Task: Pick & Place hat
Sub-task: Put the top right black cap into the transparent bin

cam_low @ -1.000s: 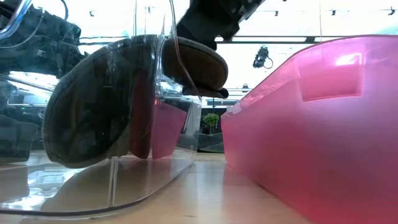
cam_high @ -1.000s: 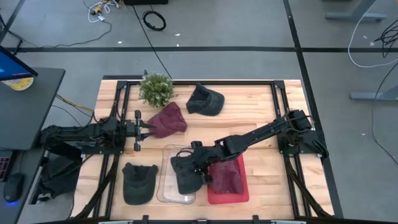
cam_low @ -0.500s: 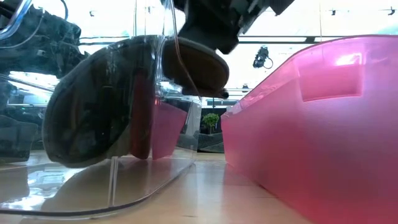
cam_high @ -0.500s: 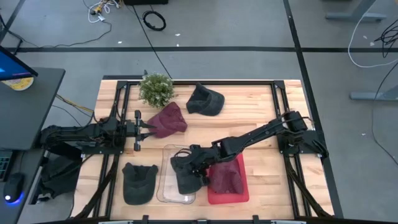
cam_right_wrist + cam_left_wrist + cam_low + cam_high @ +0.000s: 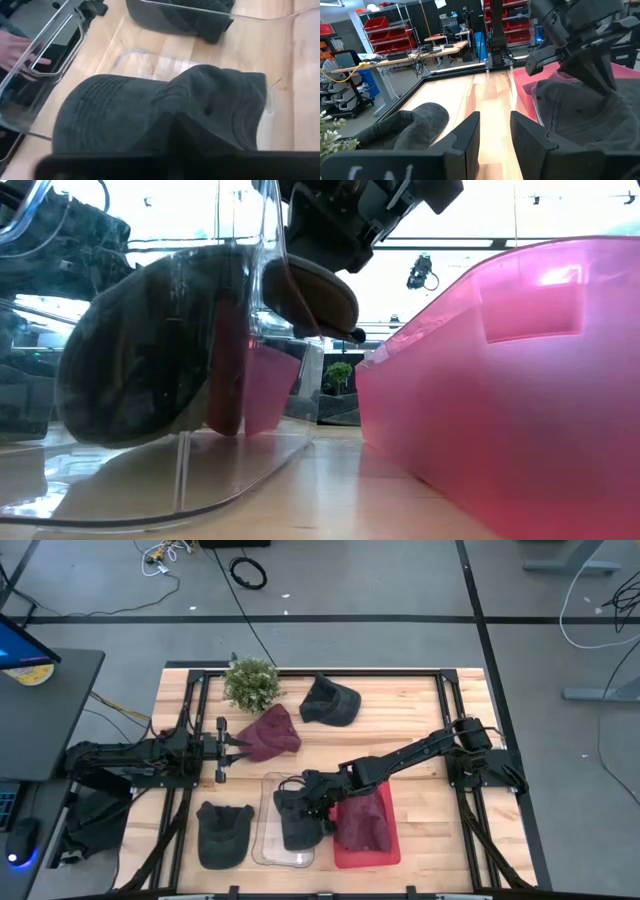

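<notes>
My right gripper reaches in from the table's right and is shut on a dark grey cap inside the clear bin. In the low view the cap's crown sits low behind the bin's wall. Its brim sticks out under the gripper. My left gripper is open and empty at the table's left, beside a maroon hat. My right gripper holds the cap where the brim meets the crown, coming from above and slanting from the table's right. Its own fingers hide the place of contact. The crown hangs low in the clear bin; whether it touches the bin floor I cannot tell.
A red bin with a maroon hat stands right of the clear bin. A second dark cap lies left of the clear bin, a third at the far side. A small plant stands at the far left.
My right gripper has gone down and a little toward the table's left with the cap. The cap's crown has sunk lower in the clear bin and its brim has tipped down.
</notes>
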